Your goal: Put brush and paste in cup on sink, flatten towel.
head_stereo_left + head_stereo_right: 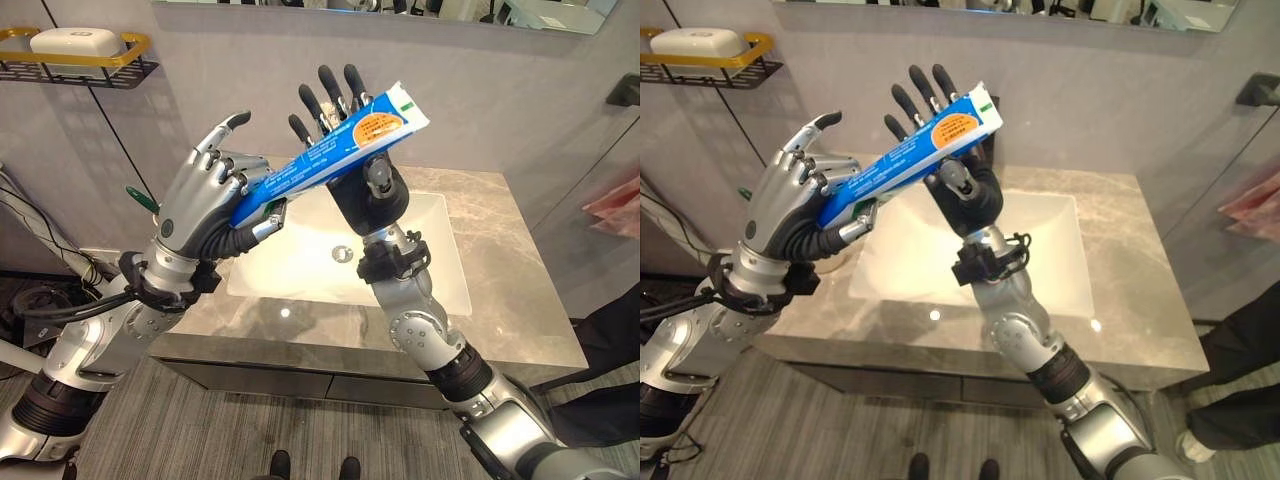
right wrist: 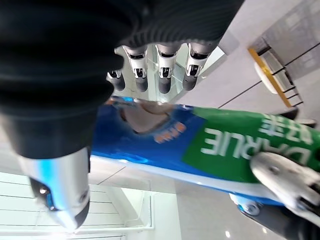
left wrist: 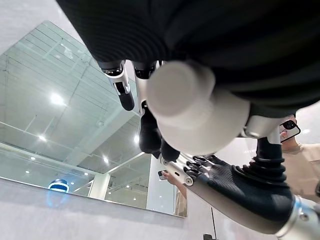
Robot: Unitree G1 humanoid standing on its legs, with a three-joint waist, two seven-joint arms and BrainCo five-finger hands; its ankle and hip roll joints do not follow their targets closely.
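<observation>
I held the toothpaste tube (image 1: 330, 150) up in the air above the sink (image 1: 420, 270), well clear of the counter (image 1: 520, 300), slanted with its crimped flat end high toward my right and its capped end low toward my left. My left robot hand (image 1: 205, 190) had its fingers curled round the lower, capped end. My right robot hand (image 1: 345, 125) stood behind the upper half with its fingers straight and spread, the tube lying across the palm; the thumb showed near the tube's front, but I could not tell whether it pressed on it. The left wrist view looked straight at the white round cap (image 3: 187, 107). I judged the tube light and soft-walled, with a glossy, somewhat slippery skin; a hard squeeze at mid-body would dent it or push paste toward the cap. The firmest places to hold looked like the stiff shoulder just by the cap and the flat crimp at the other end. I saw a brush handle and a towel but no clear cup from here. A wall shelf (image 1: 90, 65) with a soap bar (image 1: 75, 42) hung off to my left.
</observation>
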